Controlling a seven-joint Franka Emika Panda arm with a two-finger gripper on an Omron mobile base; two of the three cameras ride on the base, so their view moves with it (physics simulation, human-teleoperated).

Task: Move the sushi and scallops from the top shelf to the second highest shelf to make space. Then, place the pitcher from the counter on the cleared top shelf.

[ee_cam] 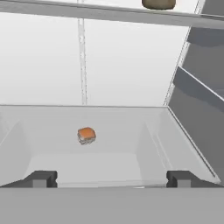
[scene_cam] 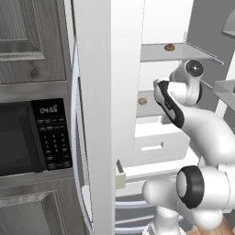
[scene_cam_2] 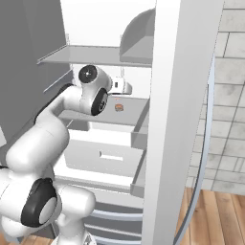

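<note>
Flat, bright rendered light with soft shadows.
The fridge interior (ee_cam: 122,65) reads near white and almost washed out, evenly lit with no visible lamp. The top shelf (scene_cam: 183,51) casts a faint grey shade beneath it, and the sushi (ee_cam: 86,135) throws only a weak shadow. The microwave (scene_cam: 27,137) stays dark. Small objects look coarse and slightly soft; no glare, no edge distortion.
</note>
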